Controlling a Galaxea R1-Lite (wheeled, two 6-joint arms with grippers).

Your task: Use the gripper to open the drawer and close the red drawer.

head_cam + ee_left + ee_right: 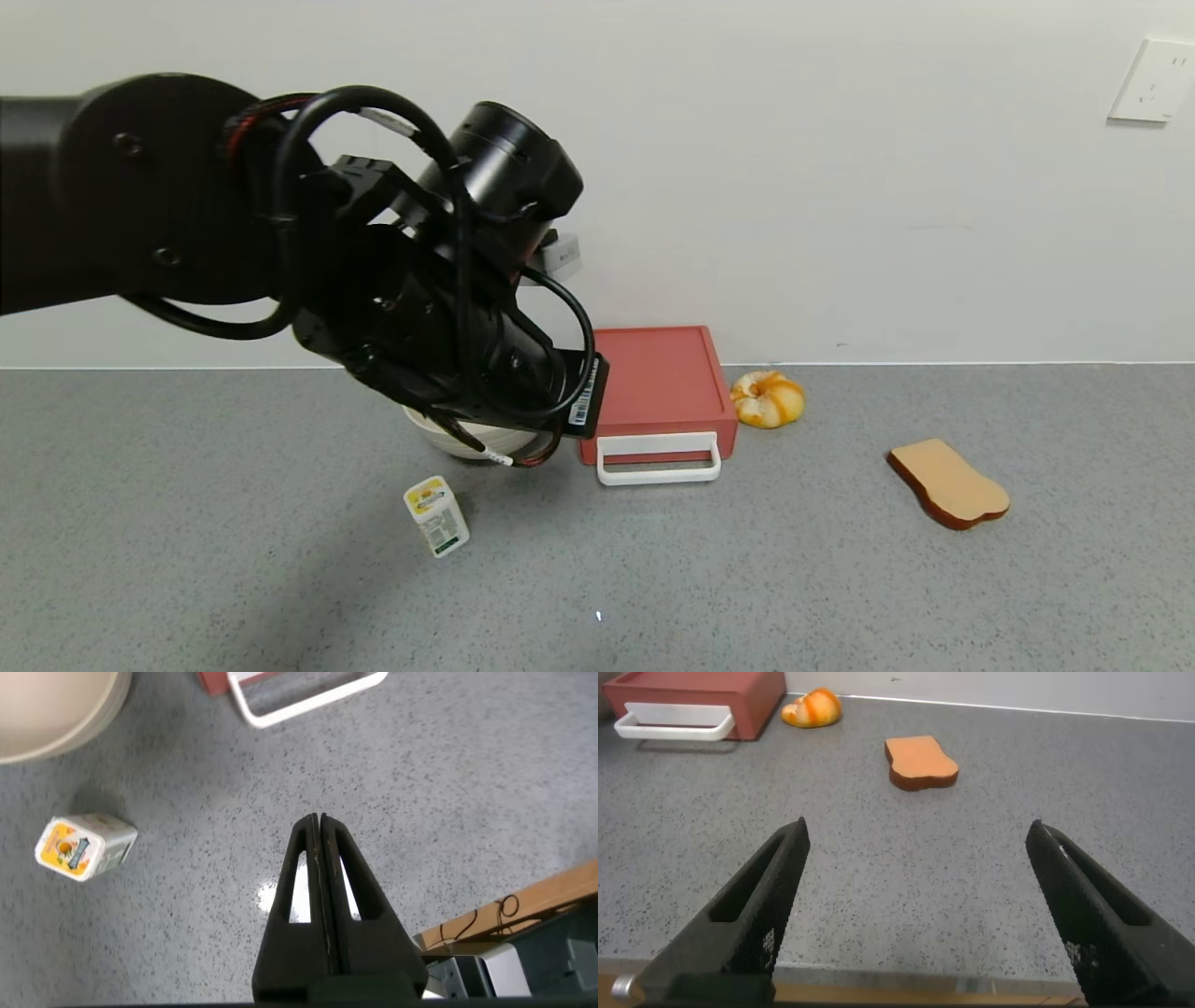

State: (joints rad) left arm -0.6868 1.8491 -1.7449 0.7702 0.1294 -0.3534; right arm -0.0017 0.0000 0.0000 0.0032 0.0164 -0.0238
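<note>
Looming black, the left gripper [523, 439] hangs beside the drawer [661, 390]. At the left wrist, its fingers [320, 873] press together, drawer handle [304, 695] beyond their tips. Right gripper [915, 873] fingers stand apart, drawer far ahead.

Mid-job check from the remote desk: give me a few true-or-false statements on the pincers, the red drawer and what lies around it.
1. The left pincer is shut, with nothing between its fingers. True.
2. The left pincer grips the white handle. False: it hangs over bare table, apart from the handle.
3. The right pincer is open. True.
4. The bread slice lies on top of the drawer. False: it lies on the table, off to the drawer's right.
5. A small carton stands near the bowl. True.
</note>
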